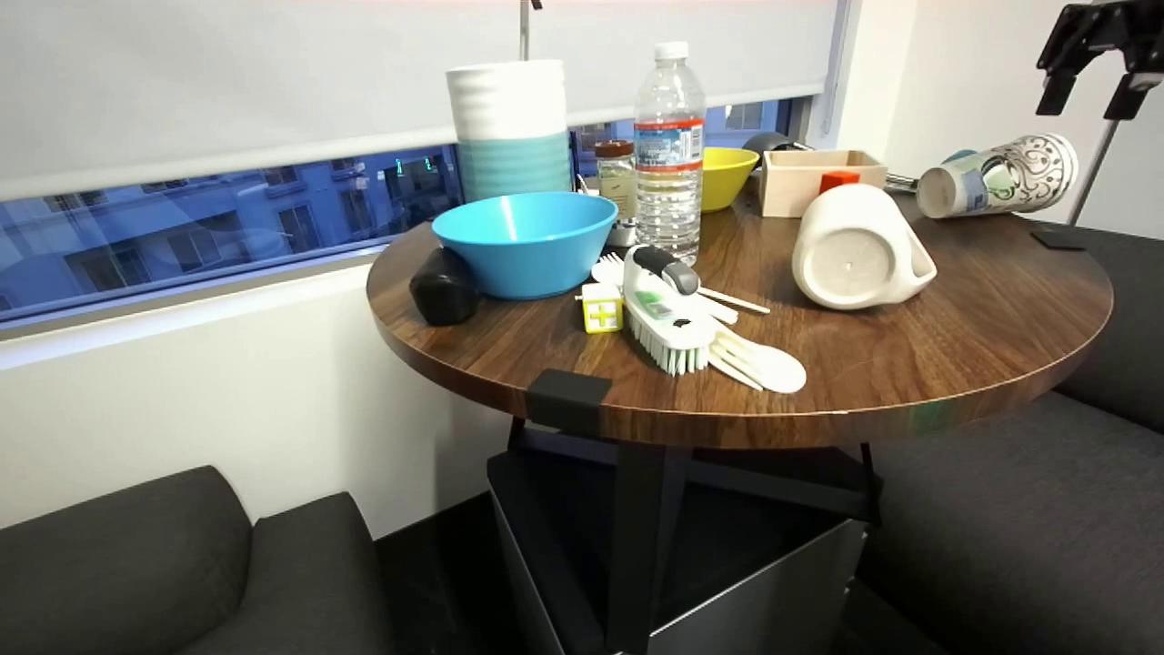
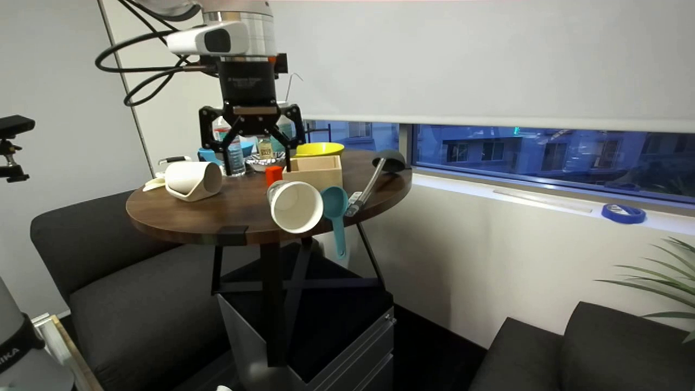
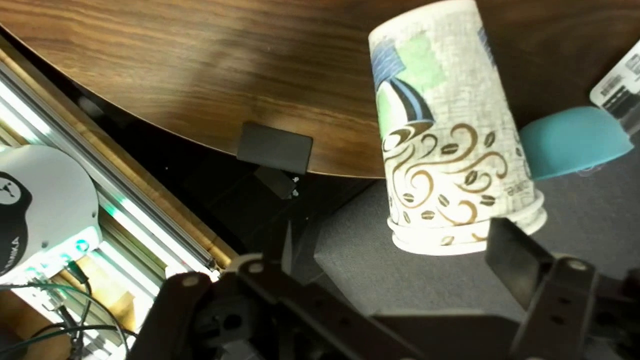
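My gripper (image 3: 395, 250) is open and empty above the table (image 3: 200, 65). It shows in both exterior views (image 1: 1093, 97) (image 2: 258, 167). Nearest to it is a stack of patterned paper cups (image 3: 445, 135), lying on its side with the mouth past the table edge. The cups also show in both exterior views (image 1: 1009, 177) (image 2: 296, 212). A teal scoop (image 3: 575, 142) lies beside them, its handle hanging over the edge. A red block (image 2: 273, 175) and an open wooden box (image 2: 320, 172) stand behind the cups. A white mug (image 1: 846, 250) lies on its side.
A water bottle (image 1: 670, 164), blue bowl (image 1: 526, 246), yellow bowl (image 1: 727, 177) and tall teal-and-white canister (image 1: 509, 127) stand on the table. A brush (image 1: 668, 309), white cutlery (image 1: 777, 366) and small toy house (image 1: 601, 307) lie near the blue bowl. A ladle (image 2: 372, 182) lies by the scoop.
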`<state>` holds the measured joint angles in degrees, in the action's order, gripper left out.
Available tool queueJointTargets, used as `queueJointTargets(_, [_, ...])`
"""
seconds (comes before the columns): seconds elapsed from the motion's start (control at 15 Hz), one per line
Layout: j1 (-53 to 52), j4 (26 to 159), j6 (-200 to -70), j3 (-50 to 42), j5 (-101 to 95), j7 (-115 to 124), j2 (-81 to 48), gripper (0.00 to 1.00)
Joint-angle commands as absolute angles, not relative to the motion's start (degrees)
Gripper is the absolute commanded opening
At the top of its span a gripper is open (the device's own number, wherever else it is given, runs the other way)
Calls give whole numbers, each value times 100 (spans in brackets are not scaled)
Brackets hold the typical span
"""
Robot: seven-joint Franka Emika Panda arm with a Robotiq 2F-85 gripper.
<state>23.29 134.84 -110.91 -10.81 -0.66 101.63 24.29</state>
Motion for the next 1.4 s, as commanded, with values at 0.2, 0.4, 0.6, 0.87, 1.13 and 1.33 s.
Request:
queueJointTargets(0.2, [2442,13527,-11572,-1261,284,11355,2135,100])
queueJointTargets(0.4, [2398,13545,-11910,-1377,544,11687,1988,100])
queueJointTargets(0.6, [2375,13558,-12073,-1458,773,11814,1810,100])
queueJointTargets(0.87, [2374,13503,-11994,-1537,907,11983,1654,99])
queueJointTargets(1.13, [2364,13393,-11926,-1517,844,12238,1695,61])
queueJointTargets(1.33, [2316,13319,-11860,-1512,878,12220,1735,40])
